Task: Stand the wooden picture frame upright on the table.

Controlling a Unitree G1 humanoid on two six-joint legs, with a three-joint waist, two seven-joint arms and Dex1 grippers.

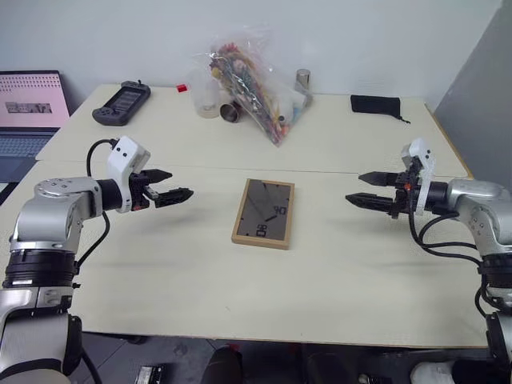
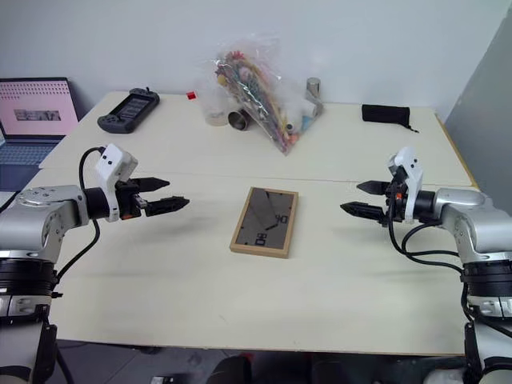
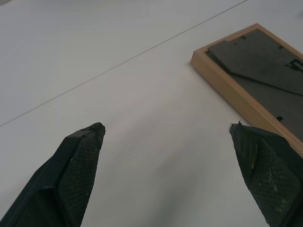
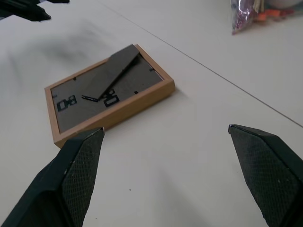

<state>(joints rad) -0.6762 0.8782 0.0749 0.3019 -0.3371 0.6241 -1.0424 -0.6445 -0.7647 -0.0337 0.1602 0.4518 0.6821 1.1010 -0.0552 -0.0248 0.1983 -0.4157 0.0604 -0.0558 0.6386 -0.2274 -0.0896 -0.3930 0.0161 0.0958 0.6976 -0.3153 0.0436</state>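
The wooden picture frame [image 1: 263, 212] lies flat, face down, in the middle of the table [image 1: 200, 264], its dark grey back and folded stand facing up. It also shows in the left wrist view [image 3: 246, 90] and the right wrist view [image 4: 106, 92]. My left gripper [image 1: 174, 189] hovers above the table to the frame's left, open and empty, pointing toward the frame. To the frame's right my right gripper [image 1: 364, 189] also hovers open and empty, aimed at it. Both stand well apart from the frame.
Along the far side of the table lie a black handheld console [image 1: 122, 103], a clear bag of colourful items [image 1: 248, 80] with small cups and a metal tin [image 1: 303, 79] beside it, and a black pouch [image 1: 375, 105]. A laptop [image 1: 28, 112] stands off the table's left.
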